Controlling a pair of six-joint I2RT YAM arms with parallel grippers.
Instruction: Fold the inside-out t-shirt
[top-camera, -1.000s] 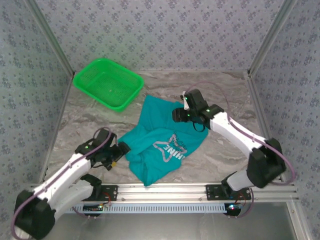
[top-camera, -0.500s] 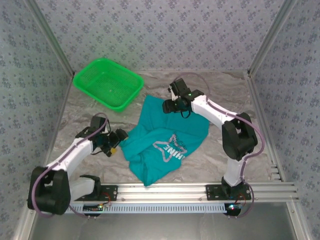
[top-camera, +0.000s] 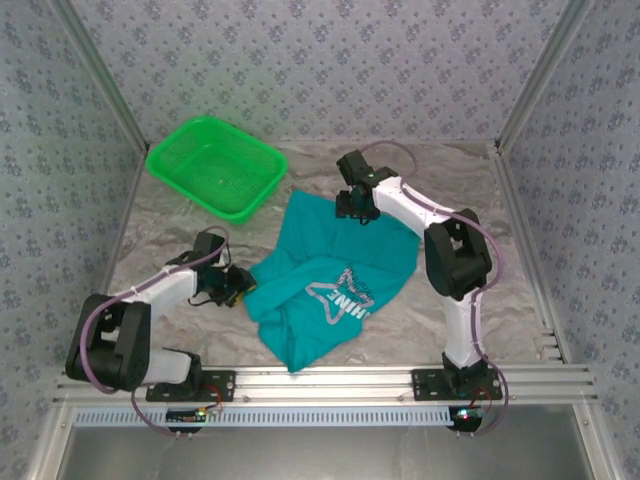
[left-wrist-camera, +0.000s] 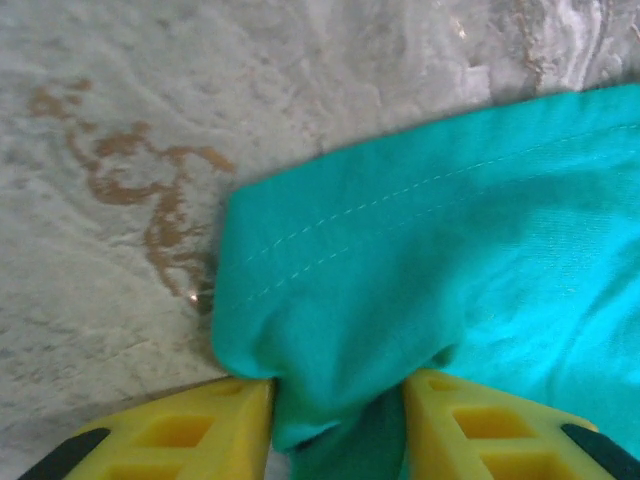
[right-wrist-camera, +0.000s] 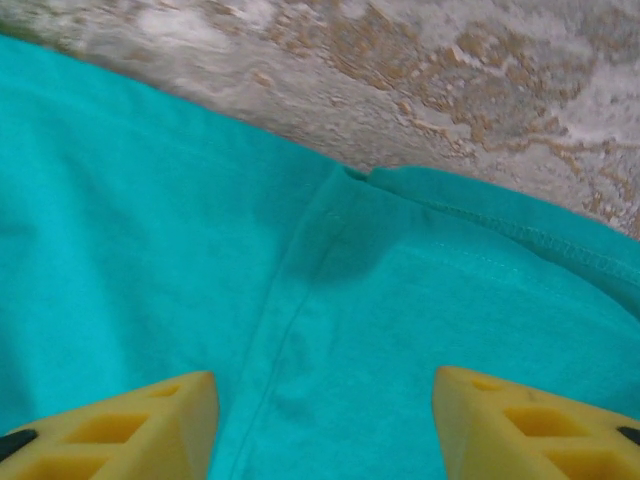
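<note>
A: The tabletop (top-camera: 470, 180) first. Where does the shirt lie?
B: The shirt (top-camera: 325, 265) lies crumpled at the middle of it, between both arms, star print partly up, not spread flat. The basket (top-camera: 215, 170) stands at the far left, near the shirt's far corner; I cannot tell whether they touch.
A: And the left jaws?
B: Closing on a bunched fold of the shirt's left edge. Cloth fills the gap between the yellow fingers (left-wrist-camera: 190, 435), stitched hem just ahead.
A: The right jaws?
B: Apart, low over the far edge, a seam running between the right fingers (right-wrist-camera: 120, 425). Nothing held.
A: Step in hand?
B: In my judgement, taking hold for spreading; folding proper has not begun. Next, the left jaws must finish closing and the right jaws close on that far edge, then both arms draw apart to pull the cloth flat without losing the left fold.
</note>
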